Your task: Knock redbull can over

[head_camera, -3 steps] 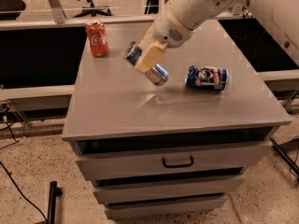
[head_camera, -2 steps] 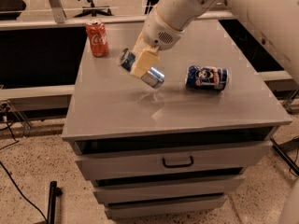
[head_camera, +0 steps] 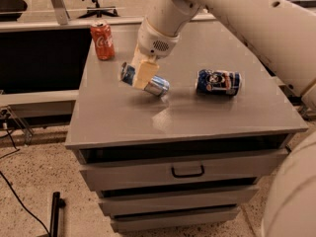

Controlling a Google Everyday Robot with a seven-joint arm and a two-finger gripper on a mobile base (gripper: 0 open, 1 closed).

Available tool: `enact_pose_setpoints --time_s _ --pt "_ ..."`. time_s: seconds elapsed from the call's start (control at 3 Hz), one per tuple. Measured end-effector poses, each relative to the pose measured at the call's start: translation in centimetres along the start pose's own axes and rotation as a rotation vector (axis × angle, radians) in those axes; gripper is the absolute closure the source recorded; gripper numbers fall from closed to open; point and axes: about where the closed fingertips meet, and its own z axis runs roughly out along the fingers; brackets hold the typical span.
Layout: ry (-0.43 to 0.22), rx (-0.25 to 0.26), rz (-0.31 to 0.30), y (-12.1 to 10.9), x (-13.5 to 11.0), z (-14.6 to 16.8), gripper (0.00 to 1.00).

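"Camera view, starting at the left: what stands there?"

"A red Coca-Cola can [head_camera: 102, 40], upright near the back left corner of the tabletop [head_camera: 123, 120]. It is not our concern."

"And the redbull can [head_camera: 158, 86]?"

"Next to the right, well apart from the red one. It slants steeply, almost lying, its silver end low and just over the tabletop. The hand [head_camera: 143, 75] is opening across its middle, one pale finger [head_camera: 146, 72] crossing the front of it."

"How would it handle, do you think?"

"Light, I would judge, with thin metal walls: stiff enough for a grip, but it would dent under a hard squeeze. The skin is smooth, so it may slip. The narrow middle, where the hand is, seems the best hold. Being round, it may well roll once let go on its side."

"Anything to the right that it could roll into?"

"A shorter dark-blue can [head_camera: 218, 82] lying on its side, apart from it. Beyond that, the robot's pale arm [head_camera: 256, 23]."
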Motion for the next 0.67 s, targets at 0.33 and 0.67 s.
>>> enact_pose_setpoints --time_s 0.33,0.67 --pt "0.023 -0.013 -0.016 0.07 0.07 1.68 0.61" --pt "0.025 -0.016 -0.018 0.09 0.04 1.94 0.38"
